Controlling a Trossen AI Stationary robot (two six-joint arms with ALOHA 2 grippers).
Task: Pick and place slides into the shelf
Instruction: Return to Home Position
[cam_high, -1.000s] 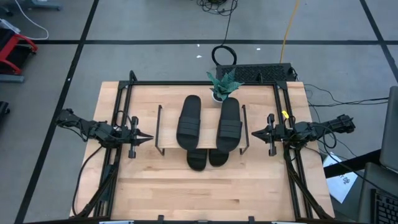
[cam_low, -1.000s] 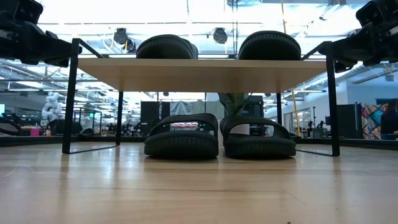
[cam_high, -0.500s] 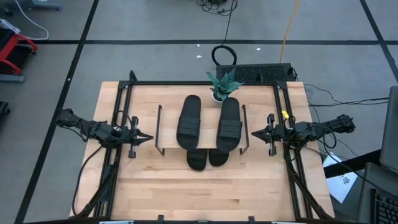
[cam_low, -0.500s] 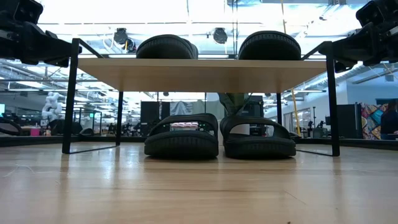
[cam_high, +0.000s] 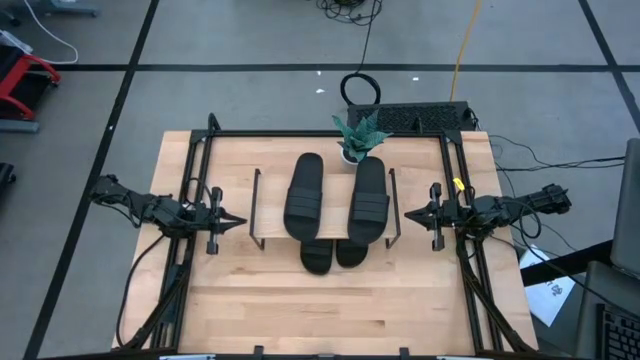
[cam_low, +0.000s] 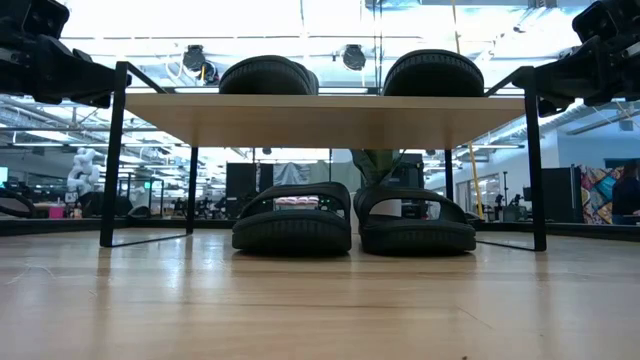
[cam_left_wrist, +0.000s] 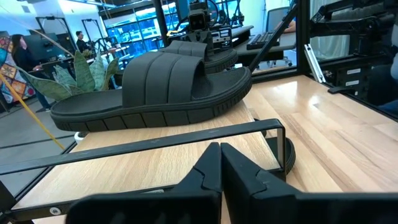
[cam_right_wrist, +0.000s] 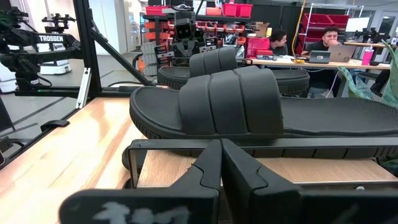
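The shelf (cam_high: 320, 205) stands mid-table, its light top board (cam_low: 325, 107) on a thin dark wire frame. Two black slides (cam_high: 303, 190) (cam_high: 368, 200) lie sole-down on the top board. Two more slides (cam_low: 292, 220) (cam_low: 417, 222) rest on the tabletop under the board, their ends (cam_high: 318, 257) (cam_high: 350, 252) poking out at its near side. My left gripper (cam_high: 238, 222) hovers shut just left of the shelf, level with the top board; its wrist view shows a top slide (cam_left_wrist: 161, 87). My right gripper (cam_high: 408, 213) hovers shut just right of the shelf, facing the other top slide (cam_right_wrist: 249, 106).
A small potted plant (cam_high: 358, 135) stands at the shelf's far edge. Dark metal rails (cam_high: 190, 200) (cam_high: 462, 200) run along the table's left and right sides. Bare wood (cam_high: 330, 310) lies near of the shelf. People sit at desks (cam_right_wrist: 323, 43) in the room beyond.
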